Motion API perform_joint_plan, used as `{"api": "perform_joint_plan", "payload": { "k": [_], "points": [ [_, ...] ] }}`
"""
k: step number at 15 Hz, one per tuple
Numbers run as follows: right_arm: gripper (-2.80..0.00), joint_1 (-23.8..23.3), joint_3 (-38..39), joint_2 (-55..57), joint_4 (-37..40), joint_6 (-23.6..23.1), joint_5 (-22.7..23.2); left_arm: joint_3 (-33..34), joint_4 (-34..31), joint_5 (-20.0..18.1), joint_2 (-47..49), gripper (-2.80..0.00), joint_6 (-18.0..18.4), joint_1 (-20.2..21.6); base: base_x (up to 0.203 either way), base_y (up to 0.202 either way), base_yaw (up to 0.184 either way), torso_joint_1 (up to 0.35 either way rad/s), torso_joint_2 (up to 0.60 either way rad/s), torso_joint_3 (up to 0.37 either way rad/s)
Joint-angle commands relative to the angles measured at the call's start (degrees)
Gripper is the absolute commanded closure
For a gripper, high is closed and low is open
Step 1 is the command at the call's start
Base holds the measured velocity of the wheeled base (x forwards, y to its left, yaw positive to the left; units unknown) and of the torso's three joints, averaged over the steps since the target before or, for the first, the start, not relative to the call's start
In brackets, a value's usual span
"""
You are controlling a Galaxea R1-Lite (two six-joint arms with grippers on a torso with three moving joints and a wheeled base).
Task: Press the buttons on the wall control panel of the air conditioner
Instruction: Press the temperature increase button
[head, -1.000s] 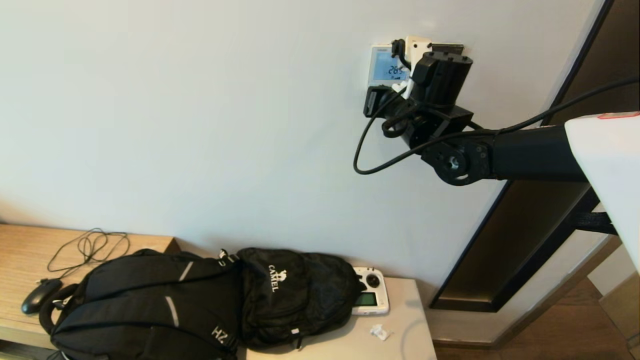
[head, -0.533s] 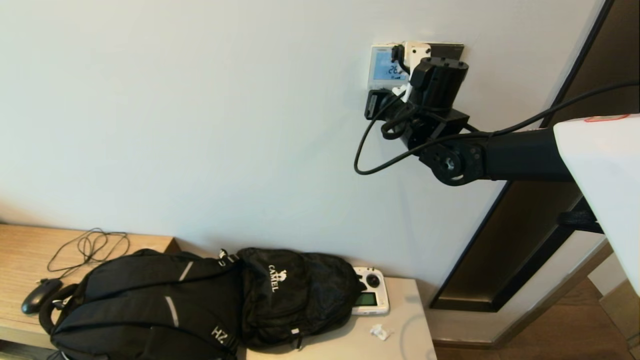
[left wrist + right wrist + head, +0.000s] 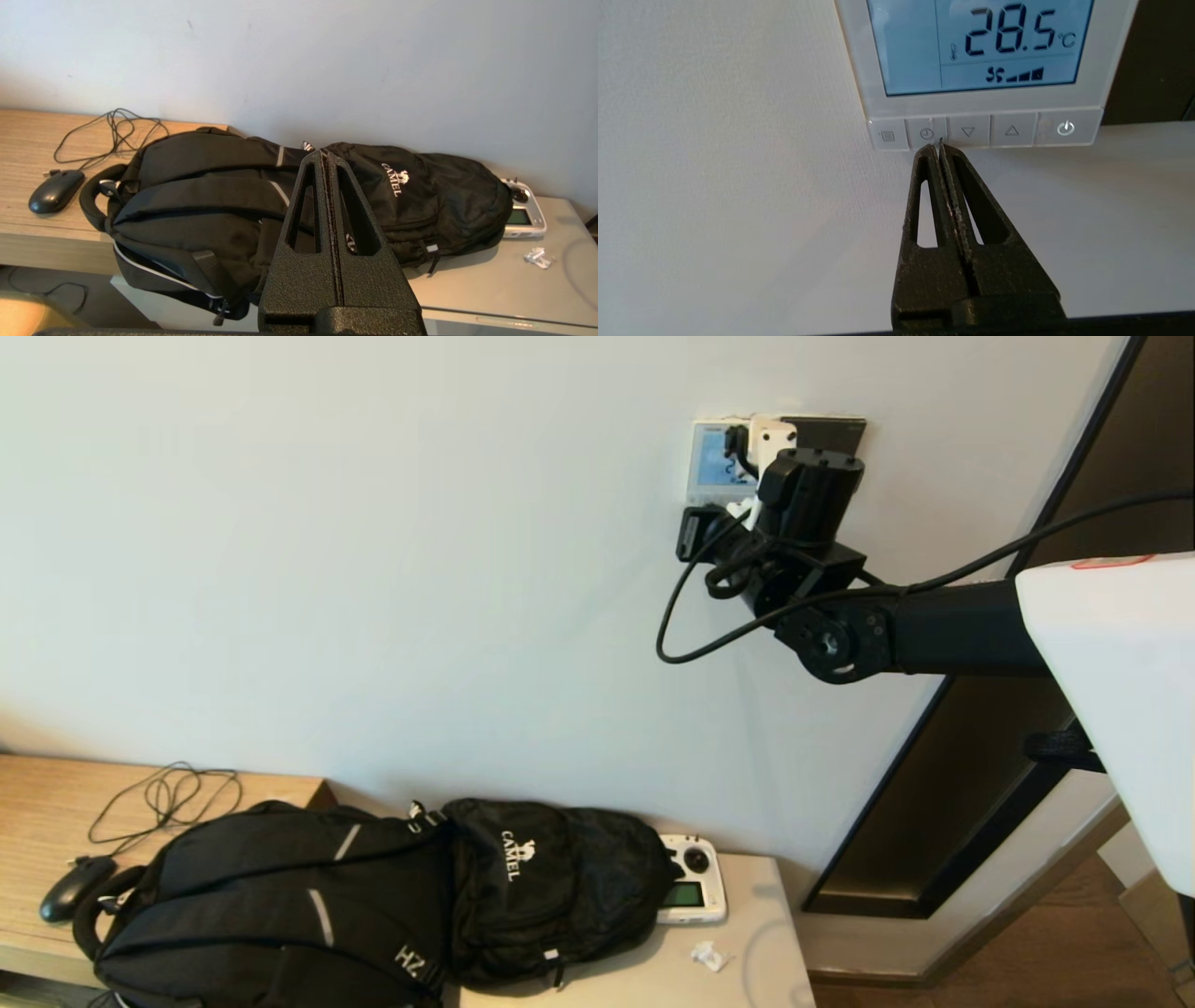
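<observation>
High on the wall, the wall control panel (image 3: 978,70) is sitting just beyond the right hand (image 3: 937,147), whose fingers are pressed together empty; the tips are pointing at the row of buttons (image 3: 985,132), near the second from the left. The left hand (image 3: 327,158), also closed, is held back in front of the backpack (image 3: 280,196).

The head view looks from far at the wall; the right wrist view sits very close below the wall control panel (image 3: 978,70) (shared, at head's one o'clock).
</observation>
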State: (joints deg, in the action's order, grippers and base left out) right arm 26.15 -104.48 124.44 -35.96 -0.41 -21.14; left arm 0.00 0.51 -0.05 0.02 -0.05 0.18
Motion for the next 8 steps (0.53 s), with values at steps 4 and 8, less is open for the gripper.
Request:
{"api": "perform_joint_plan", "payload": {
  "k": [4, 8],
  "points": [
    [0.00, -0.3, -0.5, 0.6, -0.2, 0.0, -0.3, 0.0, 0.0, 0.0, 0.0, 0.00, 0.0, 0.0, 0.000, 0.000, 0.000, 0.000, 0.00, 0.000],
    [0.00, -0.2, -0.5, 0.9, -0.2, 0.0, -0.3, 0.0, 0.0, 0.0, 0.0, 0.00, 0.0, 0.0, 0.000, 0.000, 0.000, 0.000, 0.00, 0.000]
  ]
}}
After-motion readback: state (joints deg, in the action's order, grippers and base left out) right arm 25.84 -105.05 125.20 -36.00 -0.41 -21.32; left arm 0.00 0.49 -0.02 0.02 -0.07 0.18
